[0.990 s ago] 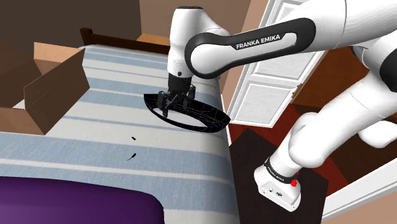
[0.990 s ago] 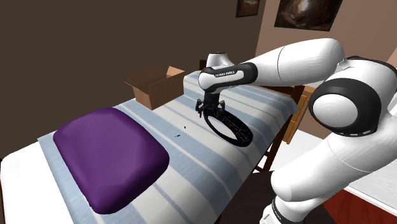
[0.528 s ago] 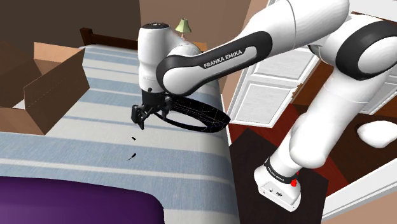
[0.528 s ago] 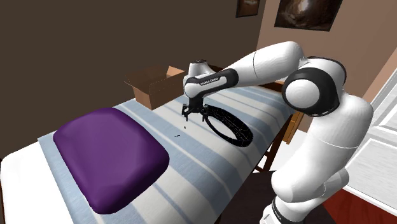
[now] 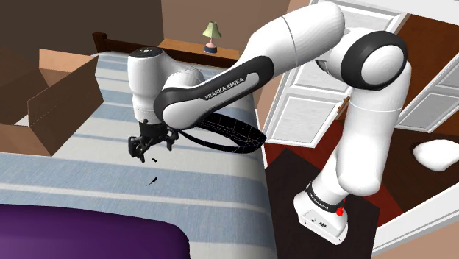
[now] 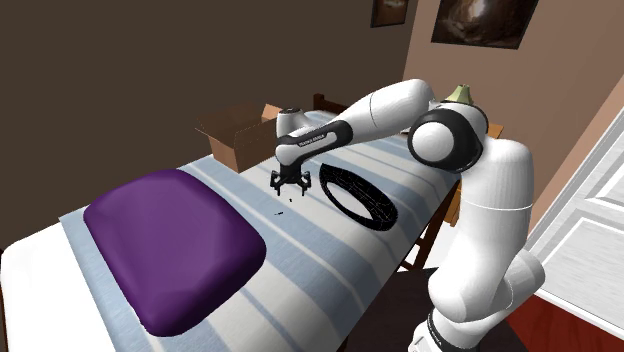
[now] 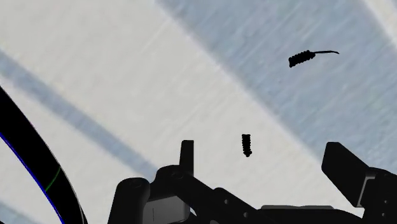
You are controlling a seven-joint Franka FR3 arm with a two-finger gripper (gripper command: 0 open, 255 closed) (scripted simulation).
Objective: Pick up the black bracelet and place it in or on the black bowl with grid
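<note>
Striped bed (image 5: 110, 169) bears purple cushion (image 6: 175, 240), cardboard box (image 5: 51, 103), black bowl (image 5: 239, 136), bracelet (image 7: 247, 145) (2 bits).

White arm (image 5: 294, 33), dark joints, FRANKA EMIKA lettering (image 5: 221, 87), black claw (image 5: 151, 148), red base button (image 5: 339, 211).

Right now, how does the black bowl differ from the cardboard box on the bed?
The black bowl is a shallow round dish with thin grid lines; the cardboard box is brown, tall-sided and rectangular, flaps open. The bowl lies at the edge of the striped bed, close beside the gripper; the box sits farther off, toward the shoulder view's left. Both rest on that bed.
</note>
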